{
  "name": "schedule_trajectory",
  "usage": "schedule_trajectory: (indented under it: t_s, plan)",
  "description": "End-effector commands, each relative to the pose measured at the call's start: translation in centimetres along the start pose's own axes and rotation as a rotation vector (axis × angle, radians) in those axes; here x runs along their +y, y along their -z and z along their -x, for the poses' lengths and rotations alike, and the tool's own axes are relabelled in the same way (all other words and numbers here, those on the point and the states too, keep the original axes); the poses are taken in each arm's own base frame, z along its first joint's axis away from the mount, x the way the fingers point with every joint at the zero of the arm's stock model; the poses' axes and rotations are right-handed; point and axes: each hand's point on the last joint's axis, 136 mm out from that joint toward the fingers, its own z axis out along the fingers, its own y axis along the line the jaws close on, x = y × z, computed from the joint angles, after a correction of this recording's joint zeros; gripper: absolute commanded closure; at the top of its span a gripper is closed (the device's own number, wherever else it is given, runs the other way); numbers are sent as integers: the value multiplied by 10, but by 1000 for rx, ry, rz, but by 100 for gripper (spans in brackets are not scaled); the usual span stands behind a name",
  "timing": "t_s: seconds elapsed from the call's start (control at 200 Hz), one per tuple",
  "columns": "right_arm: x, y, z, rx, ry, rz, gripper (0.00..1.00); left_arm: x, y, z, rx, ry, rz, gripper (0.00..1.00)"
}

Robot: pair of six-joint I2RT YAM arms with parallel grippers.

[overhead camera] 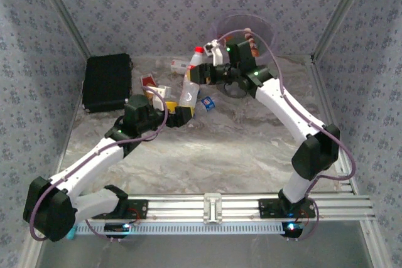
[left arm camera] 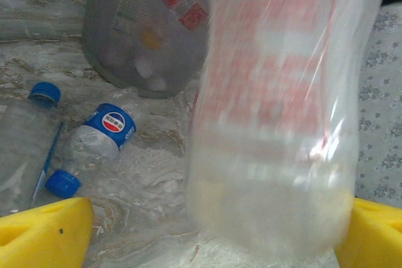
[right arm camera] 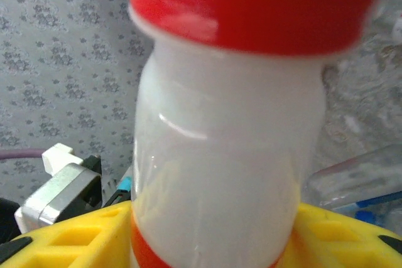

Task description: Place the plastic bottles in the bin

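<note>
Marble-look table (overhead camera: 251, 149) holds a pale purple bin (overhead camera: 245, 12) at the back right and a black case (overhead camera: 108, 83) at the left. In front of the bin, the right gripper (overhead camera: 200, 73) clamps a red-capped white bottle (overhead camera: 190, 89) near its neck. The left gripper (overhead camera: 183, 112), fingers spread wide, flanks its base. A small blue-labelled bottle (left arm camera: 100, 139) lies nearby.
</note>
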Motion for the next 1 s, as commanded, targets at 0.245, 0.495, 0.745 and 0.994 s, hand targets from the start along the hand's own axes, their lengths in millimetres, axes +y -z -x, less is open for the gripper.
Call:
schedule_trajectory:
  t_s: [0.245, 0.495, 0.745, 0.994]
  plan:
    - [-29, 108, 98, -223, 239, -376, 51, 43, 23, -18, 28, 74, 222, 6]
    - [-88, 170, 156, -417, 224, -605, 55, 62, 32, -25, 43, 128, 303, 7]
    - [-166, 168, 168, -375, 209, -843, 55, 76, 41, -33, 70, 153, 379, 7]
    - [-225, 126, 126, -146, 131, -877, 54, 84, 45, -38, 82, 173, 418, 7]
